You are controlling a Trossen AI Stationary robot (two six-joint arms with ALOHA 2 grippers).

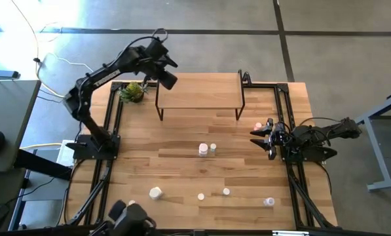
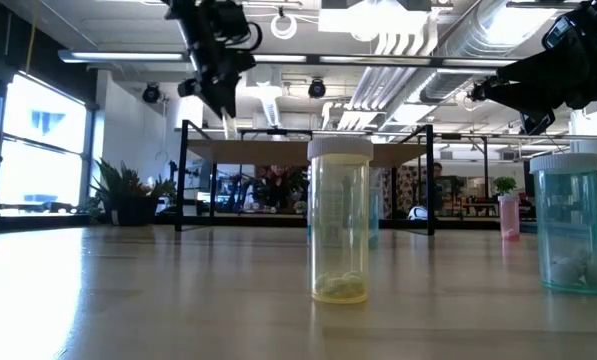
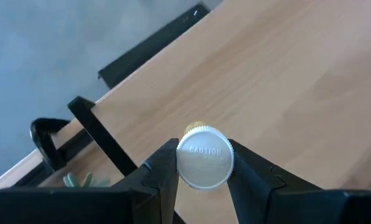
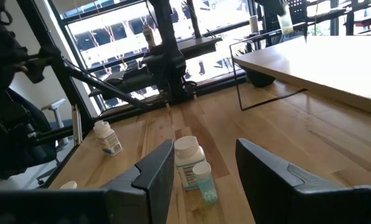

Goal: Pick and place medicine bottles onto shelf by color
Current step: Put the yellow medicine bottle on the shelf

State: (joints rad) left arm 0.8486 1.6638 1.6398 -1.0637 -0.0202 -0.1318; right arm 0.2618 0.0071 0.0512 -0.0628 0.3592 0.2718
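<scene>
The white cap reads "CAUTION": the left hand (image 3: 204,180) is clenched on this yellow bottle (image 3: 204,158), held above the shelf's (image 1: 198,92) left end. The right hand (image 4: 204,168) hangs released over the counter (image 1: 182,177), near a pink bottle (image 1: 258,126).

"CAUTION" embossed on white bottle cap (image 3: 204,163); smaller text illegible.

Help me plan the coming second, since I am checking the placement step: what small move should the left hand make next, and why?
Probably lower straight down toward the shelf. The left hand is shut on a white-capped bottle, held above the shelf's left end, and the wrist view shows bare board below the cap. The bottle is not yet set down, so releasing now would likely drop it. The right hand waits near the table's right side.
</scene>
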